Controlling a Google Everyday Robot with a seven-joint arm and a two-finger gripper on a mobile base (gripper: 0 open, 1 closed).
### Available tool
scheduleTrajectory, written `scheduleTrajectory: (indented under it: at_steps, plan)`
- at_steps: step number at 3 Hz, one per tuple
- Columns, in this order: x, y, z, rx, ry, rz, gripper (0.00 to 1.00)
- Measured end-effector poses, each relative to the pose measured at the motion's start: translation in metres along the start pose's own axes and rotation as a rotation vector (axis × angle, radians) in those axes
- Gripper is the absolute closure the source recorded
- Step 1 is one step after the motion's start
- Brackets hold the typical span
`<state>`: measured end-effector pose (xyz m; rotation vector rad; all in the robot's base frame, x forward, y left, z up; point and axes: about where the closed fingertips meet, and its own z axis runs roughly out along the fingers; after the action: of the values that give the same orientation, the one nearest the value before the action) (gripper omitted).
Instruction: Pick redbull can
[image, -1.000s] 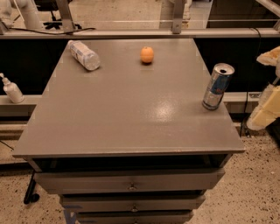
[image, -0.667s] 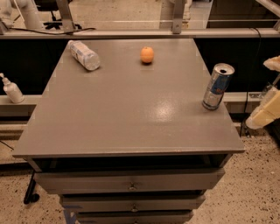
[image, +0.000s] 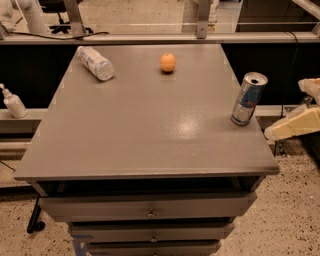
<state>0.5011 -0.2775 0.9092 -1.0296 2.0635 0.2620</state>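
Hovering right of the grey flat surface (image: 140, 130), the cream end effector (image: 290, 111) is gaping empty; centring it mid-height on the upright silver-blue metal redbull can (image: 248, 99) seems best.

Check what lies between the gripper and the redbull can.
Nothing. In the camera view the gripper hangs off the right edge of the table; only a bare tabletop strip and open air separate it from the redbull can.

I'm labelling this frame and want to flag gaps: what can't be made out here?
- Claw, right of the table beside the redbull can: cut off by the camera view's right edge; arm unseen.
- Redbull can: print too small to read; far side hidden.
- Plastic bottle lying at back left: label text too small.
- Drawers: contents hidden by closed fronts.
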Motion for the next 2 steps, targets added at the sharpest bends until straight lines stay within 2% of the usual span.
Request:
scheduleTrajectory:
  at_steps: [1,2]
  plan:
    - [-0.002,-0.005,0.023,-0.015,-0.172,0.106,0.00]
    - [-0.004,-0.007,0.049,-0.038,-0.312,0.185,0.00]
